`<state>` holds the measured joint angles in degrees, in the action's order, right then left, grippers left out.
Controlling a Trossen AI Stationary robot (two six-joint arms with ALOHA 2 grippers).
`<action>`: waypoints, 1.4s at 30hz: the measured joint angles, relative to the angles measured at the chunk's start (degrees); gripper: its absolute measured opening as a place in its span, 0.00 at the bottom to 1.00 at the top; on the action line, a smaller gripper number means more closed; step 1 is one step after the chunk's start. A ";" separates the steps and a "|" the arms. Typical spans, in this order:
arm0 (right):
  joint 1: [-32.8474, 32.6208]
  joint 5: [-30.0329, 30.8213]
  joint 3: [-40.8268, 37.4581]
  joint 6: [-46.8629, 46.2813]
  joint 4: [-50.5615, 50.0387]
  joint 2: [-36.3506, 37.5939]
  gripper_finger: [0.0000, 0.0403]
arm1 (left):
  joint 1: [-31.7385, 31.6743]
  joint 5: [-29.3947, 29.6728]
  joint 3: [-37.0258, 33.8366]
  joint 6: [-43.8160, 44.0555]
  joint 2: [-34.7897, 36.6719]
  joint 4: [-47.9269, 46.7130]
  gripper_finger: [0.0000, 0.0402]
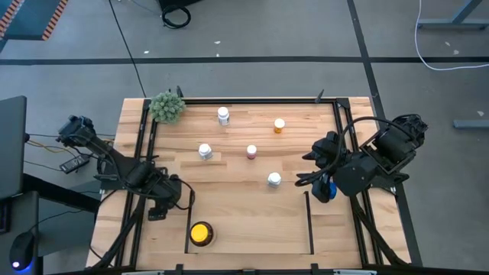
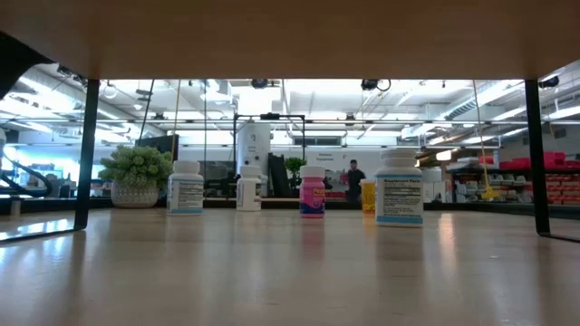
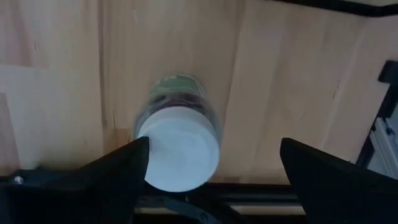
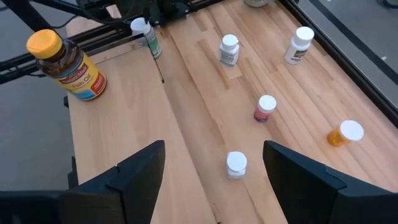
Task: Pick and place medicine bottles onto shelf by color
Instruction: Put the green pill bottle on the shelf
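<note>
My left gripper is open, pointing down at the table's near left beside a black rail. A white-capped bottle with a green label stands under it between its fingers, nearer one finger; the right wrist view shows this bottle too. My right gripper is open and empty at the right, above the table. The amber yellow-capped bottle stands in the shelf bay. A blue part shows on my right arm. Several small bottles, including an orange one, stand on the far half. My left gripper comes at the white-capped bottle from above, pointing down. One fingertip shows against the edge of the cap, and I cannot tell whether it touches. The other finger stands well apart. The bottle stands upright on the wood.
A green fuzzy plant ball sits at the far left corner. Thin black rails bound the bay, and black frame bars run along the table's sides. A person stands far off in the room behind.
</note>
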<state>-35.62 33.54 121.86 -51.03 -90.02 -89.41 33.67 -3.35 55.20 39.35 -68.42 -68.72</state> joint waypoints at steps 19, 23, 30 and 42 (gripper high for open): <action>0.72 -1.25 0.00 0.35 0.00 0.00 0.69 | 0.00 1.44 1.03 -0.89 -0.15 -1.69 0.83; 1.14 -1.23 0.00 0.61 0.00 0.00 0.69 | 0.00 1.46 2.20 -0.68 -0.15 -3.11 0.83; 1.84 -1.20 0.00 0.66 0.00 0.00 0.69 | 0.02 3.48 2.39 -1.30 -0.13 -5.36 0.84; 1.81 -1.16 0.00 0.37 0.00 0.00 0.69 | 0.00 4.19 1.14 -1.05 -0.09 -3.78 0.86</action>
<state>-33.80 32.38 121.86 -50.65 -90.02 -89.41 33.67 0.84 56.33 38.30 -68.51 -72.51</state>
